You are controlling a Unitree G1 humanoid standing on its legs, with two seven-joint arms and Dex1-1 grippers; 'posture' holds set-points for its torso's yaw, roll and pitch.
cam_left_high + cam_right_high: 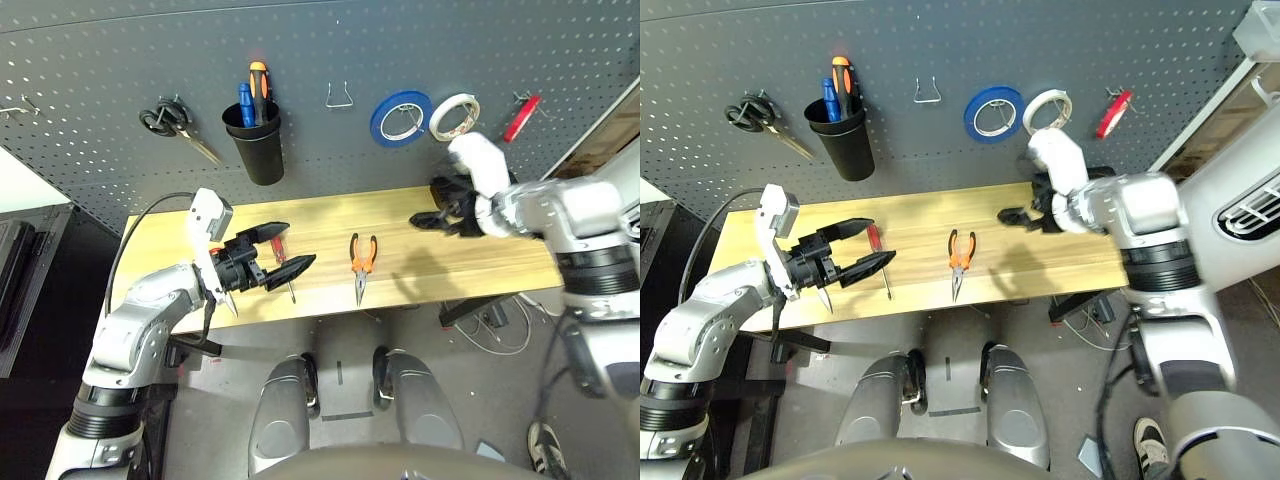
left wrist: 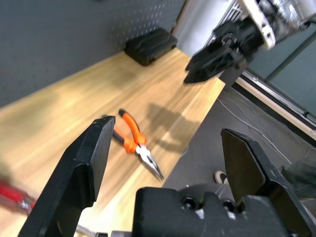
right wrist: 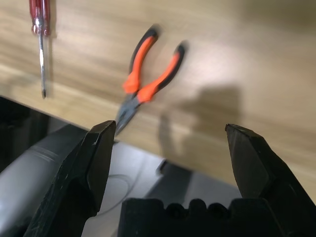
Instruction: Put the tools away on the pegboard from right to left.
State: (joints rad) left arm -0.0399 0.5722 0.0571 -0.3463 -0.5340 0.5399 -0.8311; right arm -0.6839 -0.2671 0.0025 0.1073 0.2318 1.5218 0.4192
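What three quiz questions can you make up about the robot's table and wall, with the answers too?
1. True or false: the red tape ring hangs on the pegboard.
2. Which tool lies on the table nearer the right gripper? A) pliers B) screwdriver C) hammer
3. Fill in: both grippers, the left gripper too, have their jaws ____.

Key: 1 true. 2 A. 3 open.
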